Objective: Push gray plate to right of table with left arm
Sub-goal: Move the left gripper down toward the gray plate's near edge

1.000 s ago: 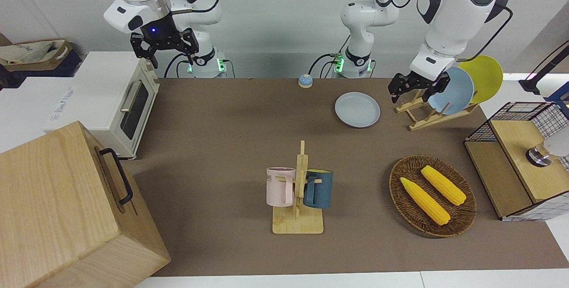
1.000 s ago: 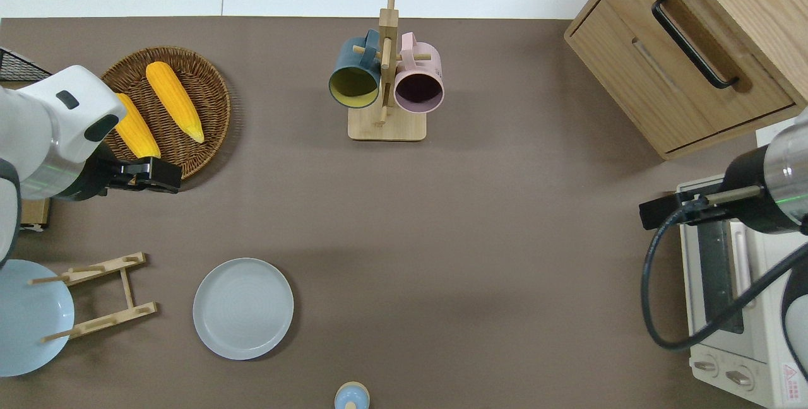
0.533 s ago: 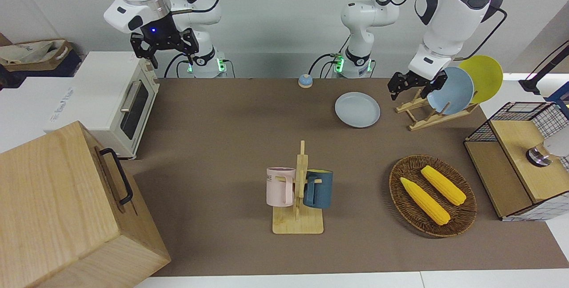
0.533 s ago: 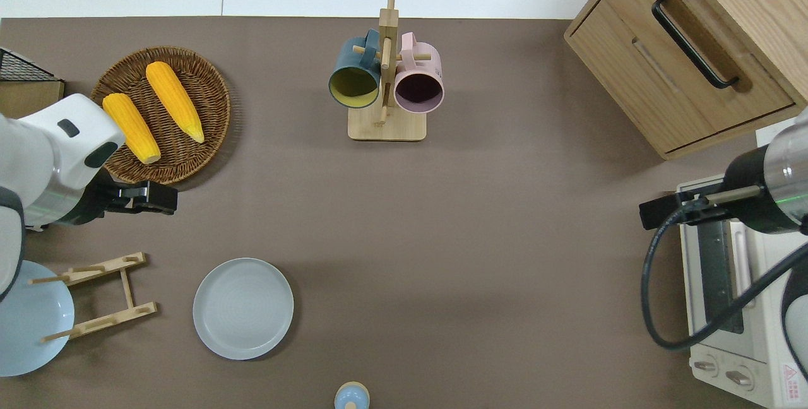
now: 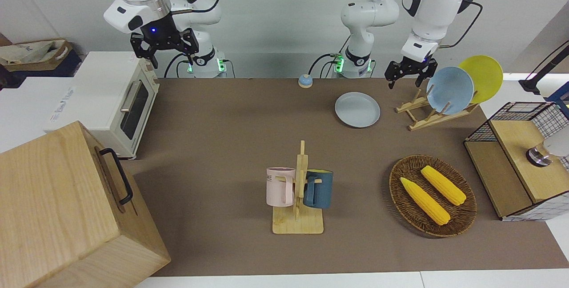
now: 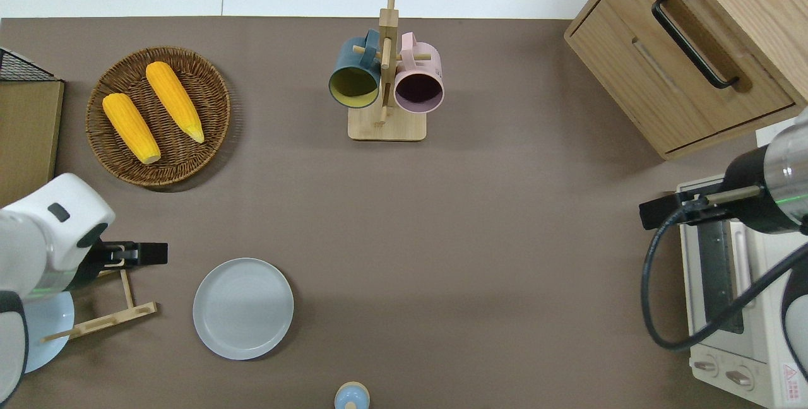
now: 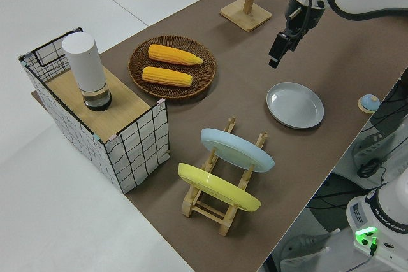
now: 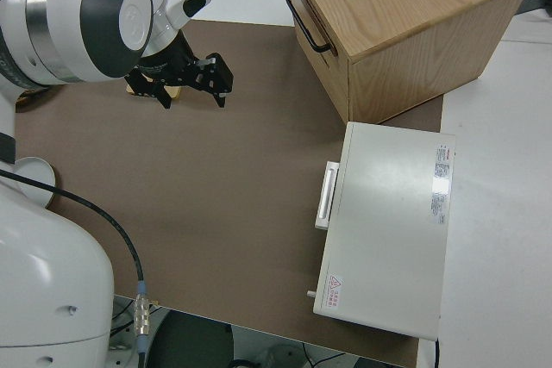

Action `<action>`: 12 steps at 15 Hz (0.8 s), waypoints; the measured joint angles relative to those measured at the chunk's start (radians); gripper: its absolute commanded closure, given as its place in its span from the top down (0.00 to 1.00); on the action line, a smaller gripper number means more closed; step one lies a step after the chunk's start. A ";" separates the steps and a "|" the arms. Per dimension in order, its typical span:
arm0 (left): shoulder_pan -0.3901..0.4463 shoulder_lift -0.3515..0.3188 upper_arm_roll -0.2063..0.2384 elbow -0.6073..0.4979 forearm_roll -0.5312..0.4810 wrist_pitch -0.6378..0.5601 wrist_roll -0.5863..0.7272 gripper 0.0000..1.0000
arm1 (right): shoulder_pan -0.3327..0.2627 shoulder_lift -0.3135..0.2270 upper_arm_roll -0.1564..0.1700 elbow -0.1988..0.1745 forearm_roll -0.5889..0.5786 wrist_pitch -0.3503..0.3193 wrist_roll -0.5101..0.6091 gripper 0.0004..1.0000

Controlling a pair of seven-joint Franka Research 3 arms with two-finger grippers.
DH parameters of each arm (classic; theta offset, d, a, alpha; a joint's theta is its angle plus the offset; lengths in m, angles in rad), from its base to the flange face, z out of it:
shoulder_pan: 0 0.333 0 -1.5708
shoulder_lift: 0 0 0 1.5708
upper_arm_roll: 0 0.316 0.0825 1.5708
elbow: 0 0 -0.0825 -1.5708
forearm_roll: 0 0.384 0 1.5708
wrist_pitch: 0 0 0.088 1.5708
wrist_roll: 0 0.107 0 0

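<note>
The gray plate lies flat on the brown table, near the robots' edge; it also shows in the overhead view and the left side view. My left gripper is open, empty and up in the air. In the overhead view the left gripper is over the farther end of the wooden dish rack, a short way from the plate toward the left arm's end. It does not touch the plate. The right gripper is open and parked.
The dish rack holds a sky-blue plate and a yellow plate. A wicker basket with two corn cobs, a mug rack, a small bell, a toaster oven, a wooden cabinet and a wire crate stand around.
My left gripper has moved from over the basket's edge back toward the robots, to over the dish rack's end beside the gray plate. The plate and the right arm have not moved.
</note>
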 measured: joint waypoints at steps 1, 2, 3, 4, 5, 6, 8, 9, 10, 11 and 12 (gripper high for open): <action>0.000 -0.027 0.004 -0.046 0.000 0.027 0.000 1.00 | 0.000 0.000 0.000 0.000 0.000 0.000 0.000 0.98; 0.000 -0.048 0.008 -0.087 0.000 0.052 0.000 1.00 | 0.000 0.000 0.000 0.000 0.000 0.000 0.000 0.98; 0.000 -0.063 0.013 -0.119 0.000 0.076 0.000 1.00 | 0.000 0.000 0.000 0.000 0.000 0.000 0.000 0.98; 0.000 -0.070 0.016 -0.144 0.000 0.098 0.000 1.00 | 0.000 0.000 0.000 0.000 0.000 0.000 0.000 0.98; 0.000 -0.074 0.017 -0.171 0.000 0.125 0.001 1.00 | 0.000 0.000 0.000 0.000 0.000 0.000 0.000 0.98; 0.000 -0.074 0.017 -0.199 0.000 0.156 0.001 1.00 | 0.000 0.000 0.000 0.000 0.000 0.000 0.000 0.98; 0.000 -0.073 0.017 -0.256 0.000 0.210 0.001 1.00 | 0.000 0.000 0.000 0.000 0.000 0.000 0.000 0.98; 0.000 -0.073 0.017 -0.282 0.000 0.233 0.001 1.00 | 0.000 0.000 0.000 0.000 0.000 0.000 0.000 0.98; 0.000 -0.072 0.017 -0.302 0.000 0.255 0.001 1.00 | 0.000 0.000 0.000 0.000 0.000 0.000 0.000 0.98; 0.000 -0.069 0.017 -0.320 0.000 0.276 0.001 1.00 | 0.000 0.000 0.000 0.000 0.000 0.000 0.000 0.98; 0.000 -0.066 0.017 -0.338 0.000 0.298 0.001 1.00 | 0.000 0.000 0.000 0.000 0.000 0.000 0.000 0.98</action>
